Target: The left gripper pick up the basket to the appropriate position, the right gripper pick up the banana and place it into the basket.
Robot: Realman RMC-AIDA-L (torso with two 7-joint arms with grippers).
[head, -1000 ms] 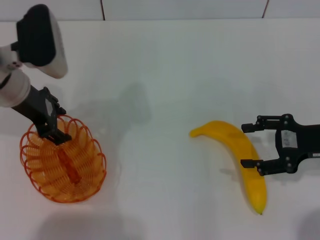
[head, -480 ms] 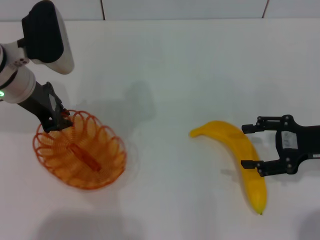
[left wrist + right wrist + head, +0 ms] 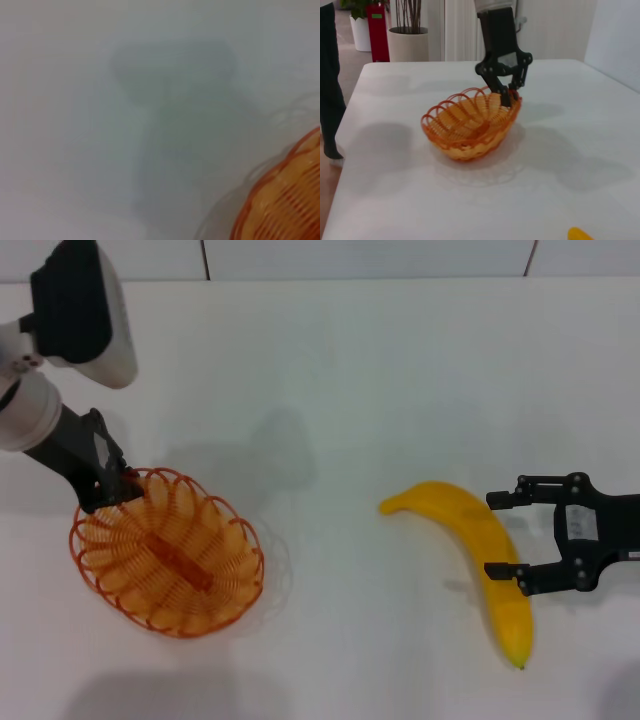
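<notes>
The orange wire basket (image 3: 168, 552) is at the left of the white table. It hangs tilted just above the table in the right wrist view (image 3: 470, 123). My left gripper (image 3: 112, 488) is shut on the basket's far rim; it also shows in the right wrist view (image 3: 509, 98). A corner of the basket shows in the left wrist view (image 3: 285, 200). The yellow banana (image 3: 480, 558) lies on the table at the right. My right gripper (image 3: 503, 535) is open above the banana's right edge. Only the banana's tip (image 3: 580, 234) shows in the right wrist view.
The white table (image 3: 350, 390) is bare between the basket and the banana. Its far edge meets a tiled wall. In the right wrist view a standing person's leg (image 3: 330, 90), a red stand (image 3: 379, 27) and a plant pot (image 3: 409, 44) lie beyond the table's end.
My left gripper has closed on the basket and turned it, and lifted it a little. The right gripper and the banana have not moved.
</notes>
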